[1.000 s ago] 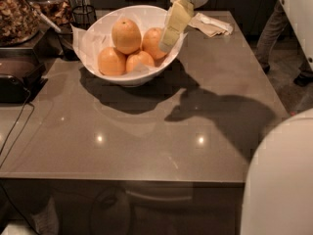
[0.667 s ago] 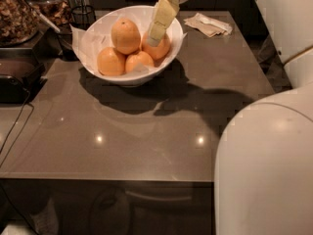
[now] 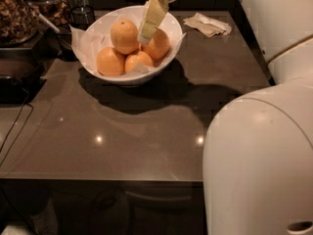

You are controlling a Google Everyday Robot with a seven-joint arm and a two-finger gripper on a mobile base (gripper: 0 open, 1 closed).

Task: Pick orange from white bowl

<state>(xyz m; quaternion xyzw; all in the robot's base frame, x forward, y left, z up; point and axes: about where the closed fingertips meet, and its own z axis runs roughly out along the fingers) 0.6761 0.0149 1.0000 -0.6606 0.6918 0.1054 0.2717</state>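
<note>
Four fruits sit in the white bowl point(image 3: 128, 77) at the back of the brown table point(image 3: 122, 146). The orange point(image 3: 123, 35), the big pale one, rides highest, propped at the rear left of the pile. Its long axis stands close to upright, with a small dark mark near its top facing up. The gripper point(image 3: 145, 37) hangs over the bowl, slanting down and to the left. Its tip is just beside the orange's right flank and in front of the smaller fruit point(image 3: 159, 45) on the right. Open or closed, I cannot tell, and contact is unclear too. Compared with a second ago, it has swung left from the bowl's right rim, in toward the orange. A crumpled napkin point(image 3: 208, 24) lies right of the bowl.
</note>
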